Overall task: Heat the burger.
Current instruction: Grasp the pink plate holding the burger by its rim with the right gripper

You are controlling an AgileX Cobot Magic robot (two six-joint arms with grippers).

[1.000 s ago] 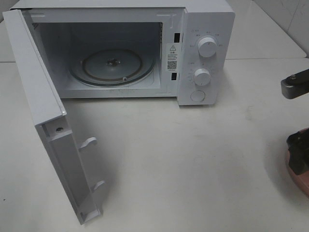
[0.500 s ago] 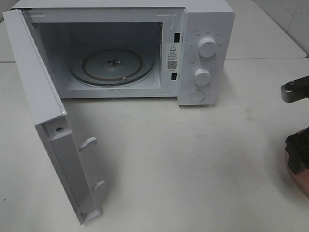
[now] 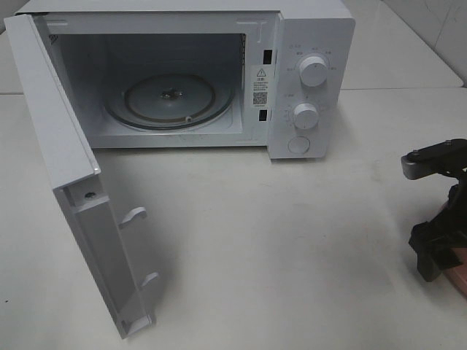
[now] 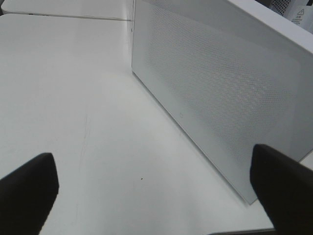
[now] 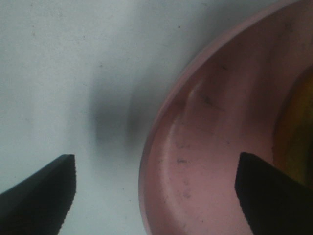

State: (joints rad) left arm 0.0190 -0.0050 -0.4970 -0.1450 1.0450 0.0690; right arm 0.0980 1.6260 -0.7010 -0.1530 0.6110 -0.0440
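White worktop (image 3: 292, 240), microwave (image 3: 310, 44) open; we saw the right end effector (image 5: 154, 169) spread over the pink plate (image 5: 195, 161)'s rim, burger (image 5: 296, 127) just beyond, around four o'clock: clearly the nearer arm.

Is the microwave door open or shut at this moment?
Open. In the exterior high view the door stands swung out to the left, leaving the cavity exposed with its glass turntable in plain sight.
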